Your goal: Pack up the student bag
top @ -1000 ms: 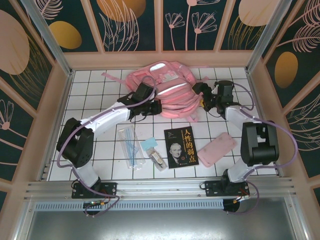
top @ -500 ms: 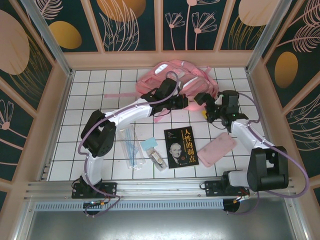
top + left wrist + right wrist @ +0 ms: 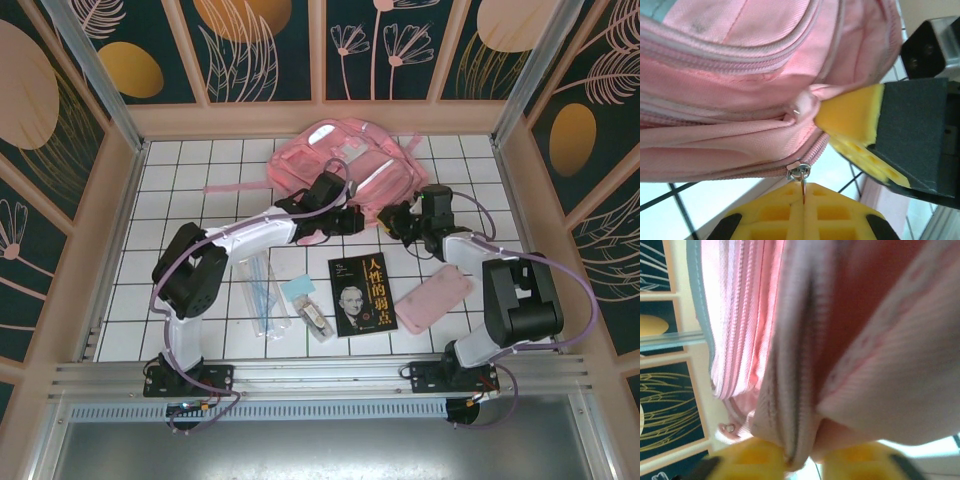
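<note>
Student bag (image 3: 350, 165) is set at desk's (image 3: 170, 200) 12 o'clock; zip pull (image 3: 800, 172) is pinched by left claw (image 3: 804, 192), bag fabric by right claw (image 3: 802, 460) (both clamped shut). Book (image 3: 360, 293), pouch (image 3: 433, 299) etc. at 6 o'clock are not yet packed.

Left arm (image 3: 250, 232) and right arm (image 3: 468, 243) inward, wrists near each other, both sets of jaws clamped tight.

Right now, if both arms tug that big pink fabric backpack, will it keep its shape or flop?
Probably floppy: the pink fabric backpack bunches into folds where the right fingers pinch it. Likely light, since it lies slumped. The small metal zipper pull between the left fingers may slip.
</note>
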### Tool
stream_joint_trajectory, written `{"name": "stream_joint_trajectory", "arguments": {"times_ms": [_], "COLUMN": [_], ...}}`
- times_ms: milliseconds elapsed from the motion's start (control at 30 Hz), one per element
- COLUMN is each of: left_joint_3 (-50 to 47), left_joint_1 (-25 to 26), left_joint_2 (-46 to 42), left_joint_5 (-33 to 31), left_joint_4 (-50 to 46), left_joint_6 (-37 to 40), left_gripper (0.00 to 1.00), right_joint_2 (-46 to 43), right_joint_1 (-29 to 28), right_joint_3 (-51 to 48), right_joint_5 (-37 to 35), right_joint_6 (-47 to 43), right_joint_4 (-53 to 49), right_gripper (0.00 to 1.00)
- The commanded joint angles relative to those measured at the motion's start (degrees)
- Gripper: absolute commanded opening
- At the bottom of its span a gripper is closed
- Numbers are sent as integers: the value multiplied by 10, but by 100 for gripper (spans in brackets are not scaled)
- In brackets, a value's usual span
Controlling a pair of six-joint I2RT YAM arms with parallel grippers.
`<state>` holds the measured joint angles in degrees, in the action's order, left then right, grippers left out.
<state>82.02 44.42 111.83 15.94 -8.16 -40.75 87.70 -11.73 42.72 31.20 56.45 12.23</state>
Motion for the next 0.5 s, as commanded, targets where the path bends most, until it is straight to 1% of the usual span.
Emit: {"name": "stream_joint_trajectory", "arguments": {"times_ms": [0, 67, 200, 300, 400, 467], "left_joint_3": [-14, -26, -77, -93, -97, -99], "left_joint_1": [-5, -31, -109, -158, -187, -191], "left_joint_2": [-47, -38, -30, -31, -42, -57], "left_joint_5": [-26, -64, -134, -167, -184, -199], "left_joint_4": [-39, -42, -9, 1, -4, -9], "left_joint_6": [31, 28, 28, 43, 54, 62], "left_gripper": [0, 0, 0, 0, 0, 0], "right_joint_2": [-3, -16, -37, -40, -37, -30], "right_joint_1": [8, 7, 7, 8, 8, 7], "right_joint_3": [13, 14, 15, 15, 18, 21], "right_joint_5": [-49, -51, -58, -55, -49, -41], "right_joint_6": [3, 0, -13, -15, -13, -12], "right_joint_4": [79, 67, 38, 32, 37, 43], "right_gripper": [0, 0, 0, 0, 0, 0]}}
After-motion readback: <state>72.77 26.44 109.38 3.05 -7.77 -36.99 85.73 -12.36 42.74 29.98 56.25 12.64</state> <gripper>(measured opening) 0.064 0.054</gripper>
